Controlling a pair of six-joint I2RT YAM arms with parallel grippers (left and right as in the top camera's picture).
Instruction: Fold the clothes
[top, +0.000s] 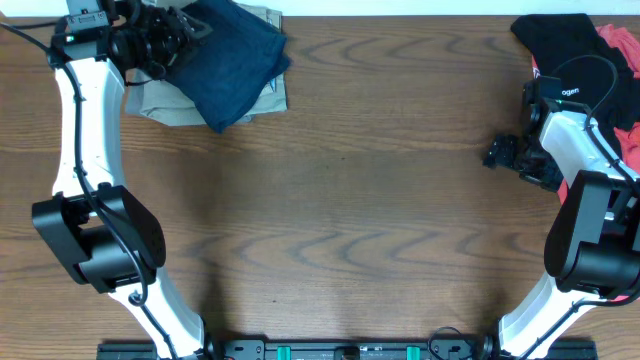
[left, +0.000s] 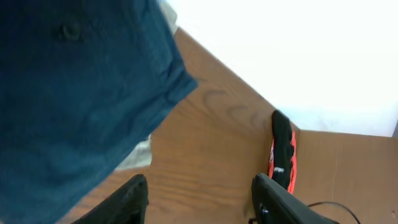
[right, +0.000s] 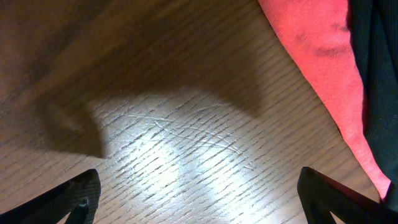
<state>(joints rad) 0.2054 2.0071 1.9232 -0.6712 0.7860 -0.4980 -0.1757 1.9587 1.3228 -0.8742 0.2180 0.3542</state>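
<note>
Dark navy-blue cotton shorts (top: 235, 65) lie on folded beige shorts (top: 160, 102), far left, by the released left gripper (left: 200, 190). The right gripper (right: 199, 190), also released, is near red and black garments (top: 585, 40).

Your left arm (top: 85, 150) stretches from the near edge of the table (top: 350, 200) to its far left corner. There the left gripper (top: 165, 40) points right, its jaws partly apart with nothing between them. Your right arm (top: 590, 190) is folded back by the right edge. Its right gripper (top: 505, 152) points almost straight down, jaws spread wide and empty.
</note>
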